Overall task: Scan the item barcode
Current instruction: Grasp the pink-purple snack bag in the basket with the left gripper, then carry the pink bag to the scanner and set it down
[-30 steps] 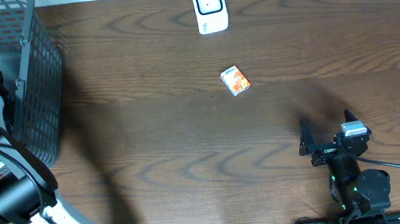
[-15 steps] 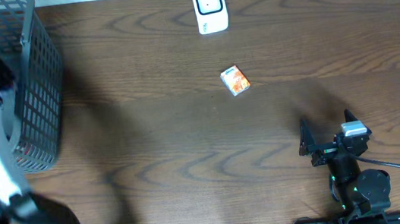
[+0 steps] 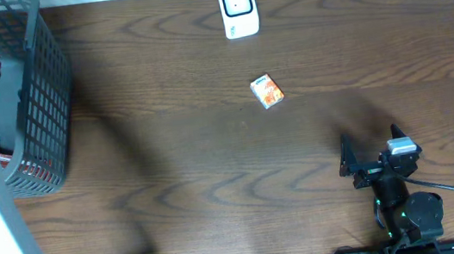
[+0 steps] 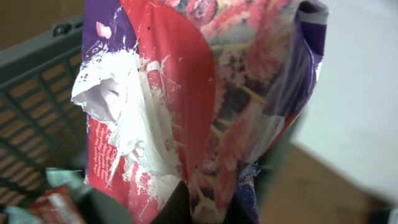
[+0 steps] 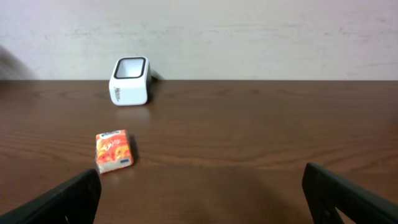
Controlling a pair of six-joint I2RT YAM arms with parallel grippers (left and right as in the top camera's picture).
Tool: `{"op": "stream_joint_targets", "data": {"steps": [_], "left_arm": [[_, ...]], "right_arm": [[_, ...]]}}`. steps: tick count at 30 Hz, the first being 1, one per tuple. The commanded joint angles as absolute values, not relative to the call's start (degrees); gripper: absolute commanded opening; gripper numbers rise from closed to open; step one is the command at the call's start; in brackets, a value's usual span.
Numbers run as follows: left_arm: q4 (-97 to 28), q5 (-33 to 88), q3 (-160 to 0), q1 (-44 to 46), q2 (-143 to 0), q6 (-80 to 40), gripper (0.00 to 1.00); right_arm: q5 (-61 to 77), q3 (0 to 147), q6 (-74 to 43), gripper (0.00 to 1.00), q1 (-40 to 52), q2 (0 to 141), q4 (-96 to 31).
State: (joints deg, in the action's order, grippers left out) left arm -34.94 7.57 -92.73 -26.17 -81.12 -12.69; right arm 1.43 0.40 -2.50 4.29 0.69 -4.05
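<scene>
Packet held over basket
Crinkled purple, red and white packet pinched in left gripper; right gripper spread wide

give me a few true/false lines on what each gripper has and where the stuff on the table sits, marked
1. The left gripper is shut on a purple and red packet. True.
2. The orange box lies inside the basket. False: it lies on the bare table, well apart from the basket.
3. The right gripper is open and holds nothing. True.
4. The white scanner stands right beside the right gripper. False: it stands at the far edge of the table, beyond the orange box.
</scene>
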Motion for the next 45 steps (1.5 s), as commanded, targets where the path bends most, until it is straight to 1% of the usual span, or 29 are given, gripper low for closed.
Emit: {"op": "stream_joint_targets", "data": {"steps": [1, 5, 9, 14, 21, 25, 29, 32, 41, 45], "left_arm": [[-33.91, 12.56, -93.89, -26.26, -76.82, -20.53, 0.07], [-33.43, 18.79, -93.89, -25.78, -74.19, -21.76, 0.07], [-32.71, 21.87, -93.89, -22.24, -73.52, -21.74, 0.07], [-32.75, 21.87, -93.89, -14.61, -75.40, -21.71, 0.07], [-33.80, 21.80, -93.89, 0.19, -80.77, -21.71, 0.07], [-35.07, 19.05, -93.89, 6.57, -84.93, -21.74, 0.07], [-37.80, 11.60, -93.89, 12.38, -89.93, -21.76, 0.08], [-39.22, 8.38, -93.89, 16.10, -93.73, -21.78, 0.07], [-39.68, 7.84, -93.89, 23.53, -102.94, -22.09, 0.07], [-39.81, 7.79, -93.89, 25.15, -106.34, -29.15, 0.07]], "right_arm": [[0.97, 0.32, -2.07, 0.99, 4.16, 0.34, -4.29], [0.97, 0.32, -2.07, 0.99, 4.16, 0.34, -4.29], [0.97, 0.32, -2.07, 0.99, 4.16, 0.34, -4.29], [0.97, 0.32, -2.07, 0.99, 4.16, 0.34, -4.29], [0.97, 0.32, -2.07, 0.99, 4.16, 0.34, -4.29], [0.97, 0.32, -2.07, 0.99, 4.16, 0.34, -4.29], [0.97, 0.32, -2.07, 0.99, 4.16, 0.34, -4.29], [0.97, 0.32, -2.07, 0.99, 4.16, 0.34, -4.29], [0.97, 0.32, -2.07, 0.99, 4.16, 0.34, -4.29], [0.97, 0.32, -2.07, 0.99, 4.16, 0.34, -4.29]]}}
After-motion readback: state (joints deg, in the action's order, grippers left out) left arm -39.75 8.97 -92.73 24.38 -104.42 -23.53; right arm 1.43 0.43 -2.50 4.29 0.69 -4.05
